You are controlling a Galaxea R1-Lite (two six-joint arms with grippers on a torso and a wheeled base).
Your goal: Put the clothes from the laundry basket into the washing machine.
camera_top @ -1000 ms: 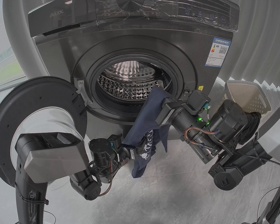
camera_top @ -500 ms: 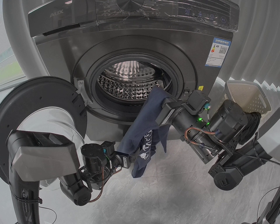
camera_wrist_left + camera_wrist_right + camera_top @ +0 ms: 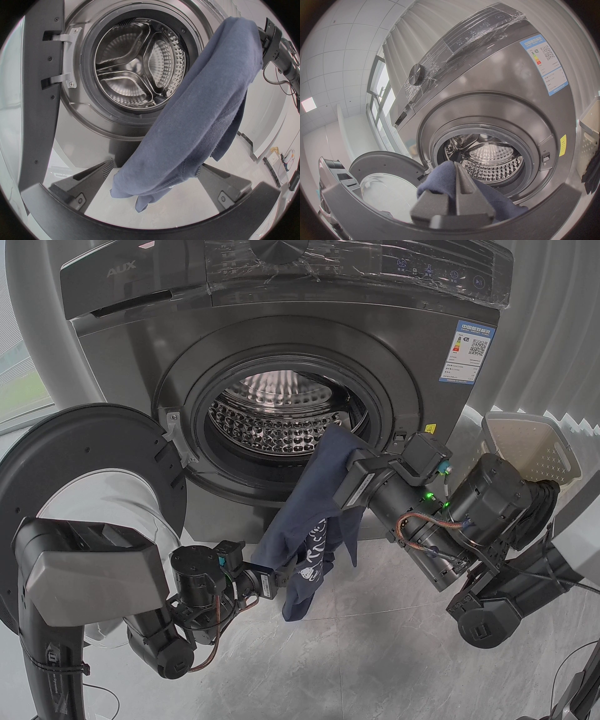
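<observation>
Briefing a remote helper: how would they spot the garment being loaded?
Start at the grey washing machine, door swung open. Before its drum mouth, the right tool holds up a navy garment hanging toward the floor. Unlike the dark clothes at the white laundry basket, it bears a white print.

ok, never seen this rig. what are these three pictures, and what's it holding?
It is a two-armed robot on wheels, facing a front-loading washing machine on a tiled floor. The head view looks down from the robot's head at both arms. The other two pictures come from a camera on each wrist, looking out past that arm's gripper. The machine's round door is swung open on the robot's left, and what shows of the steel drum is empty. The right gripper is shut on a navy garment, which hangs in front of the opening. The left gripper is open, beside the garment's lower part. The white laundry basket stands to the machine's right.
</observation>
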